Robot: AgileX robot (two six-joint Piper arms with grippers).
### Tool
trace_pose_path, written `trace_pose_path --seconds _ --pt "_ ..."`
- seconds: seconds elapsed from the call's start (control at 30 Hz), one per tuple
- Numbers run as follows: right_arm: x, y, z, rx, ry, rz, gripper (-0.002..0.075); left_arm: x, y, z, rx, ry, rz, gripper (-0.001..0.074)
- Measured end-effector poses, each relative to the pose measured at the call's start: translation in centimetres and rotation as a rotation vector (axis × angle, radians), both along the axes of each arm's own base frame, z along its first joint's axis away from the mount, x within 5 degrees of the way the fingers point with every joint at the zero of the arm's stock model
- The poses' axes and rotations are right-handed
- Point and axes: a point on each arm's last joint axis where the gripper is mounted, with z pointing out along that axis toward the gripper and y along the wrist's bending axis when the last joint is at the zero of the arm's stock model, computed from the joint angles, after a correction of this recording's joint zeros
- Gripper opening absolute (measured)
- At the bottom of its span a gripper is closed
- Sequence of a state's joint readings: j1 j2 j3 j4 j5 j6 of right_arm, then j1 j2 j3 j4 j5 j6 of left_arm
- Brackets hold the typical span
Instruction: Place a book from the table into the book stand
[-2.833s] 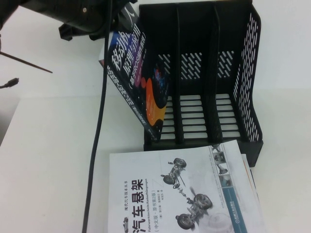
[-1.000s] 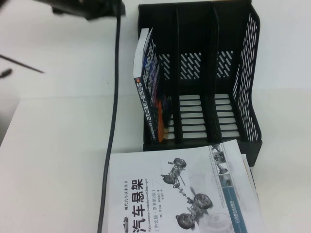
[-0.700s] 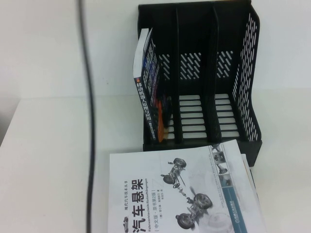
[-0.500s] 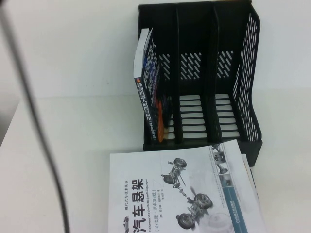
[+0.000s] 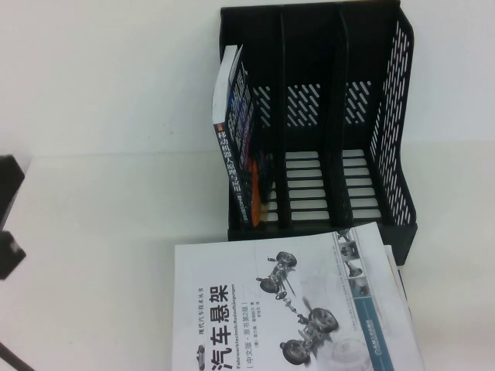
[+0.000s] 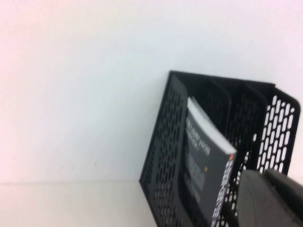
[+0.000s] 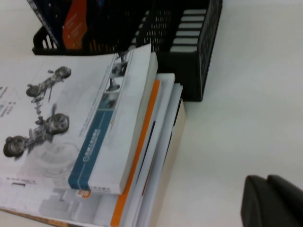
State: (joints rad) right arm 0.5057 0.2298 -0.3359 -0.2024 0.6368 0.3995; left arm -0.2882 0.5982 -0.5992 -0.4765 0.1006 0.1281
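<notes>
The black book (image 5: 238, 147) with white title stands in the leftmost slot of the black book stand (image 5: 387, 154), leaning slightly, with nothing holding it. It also shows in the left wrist view (image 6: 203, 175) inside the stand (image 6: 163, 156). My left gripper (image 6: 265, 194) is shut and empty, away from the stand to its left; part of that arm (image 5: 9, 220) shows at the left edge of the high view. My right gripper (image 7: 267, 201) is shut and empty over the white table (image 7: 236, 118), to the right of the book stack.
A white book with car-suspension pictures (image 5: 286, 309) lies on top of a stack of books (image 7: 147, 156) right in front of the stand. The stand's middle and right slots (image 5: 340, 185) hold nothing. White table (image 5: 93, 232) lies left of the stand.
The left gripper, which held the book tilted at the slot, has let go and drawn back to the left edge. Its cable swept left to the bottom-left corner. The book stays in the slot.
</notes>
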Motion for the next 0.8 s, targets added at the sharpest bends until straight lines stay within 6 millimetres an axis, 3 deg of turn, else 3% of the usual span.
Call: trace_pose_path --seconds 0.63,0.8 --pt "-0.1 0.0 -0.2 0.005 0.020 0.001 -0.0003 -0.4 -0.3 -1.6 0.042 0.132 -0.053 -0.0001" --pt "-0.1 0.1 -0.2 0.007 0.020 0.001 -0.0003 -0.9 0.3 -3.3 0.028 0.122 -0.004 -0.0001"
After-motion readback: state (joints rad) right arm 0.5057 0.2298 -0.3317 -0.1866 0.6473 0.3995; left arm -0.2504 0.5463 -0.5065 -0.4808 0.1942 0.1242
